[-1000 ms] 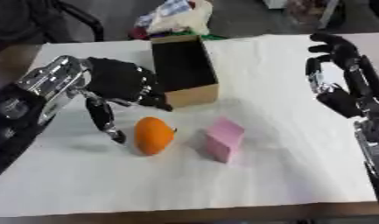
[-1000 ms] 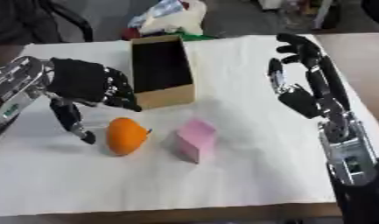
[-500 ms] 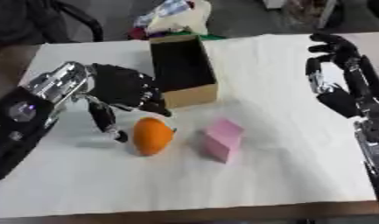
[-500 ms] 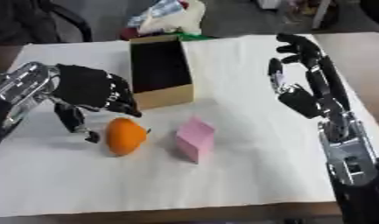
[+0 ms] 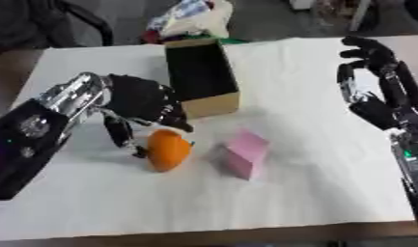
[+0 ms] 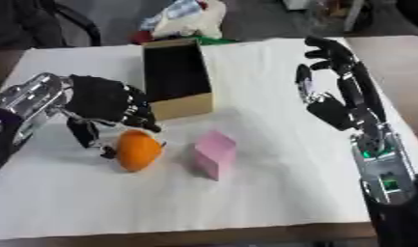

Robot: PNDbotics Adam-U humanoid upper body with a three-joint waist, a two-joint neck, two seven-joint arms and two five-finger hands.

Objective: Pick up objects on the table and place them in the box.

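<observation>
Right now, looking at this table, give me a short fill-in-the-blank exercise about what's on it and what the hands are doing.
1. The robot's left hand is closing around the ____ fruit.
2. The block lying to the right of that fruit is ____ in colour.
3. The cardboard box on the white cloth is ____ inside.
4. The right hand is raised with its fingers ____.

Missing words: orange; pink; empty; open

1. A robot test or lab space, not a home.
2. The work table (image 5: 330, 193) is covered with a plain white sheet, wood showing along its near edge.
3. Beyond the far edge lie a grey floor, a dark chair (image 5: 81, 19) at far left, and a heap of bags (image 5: 195, 19).
</observation>
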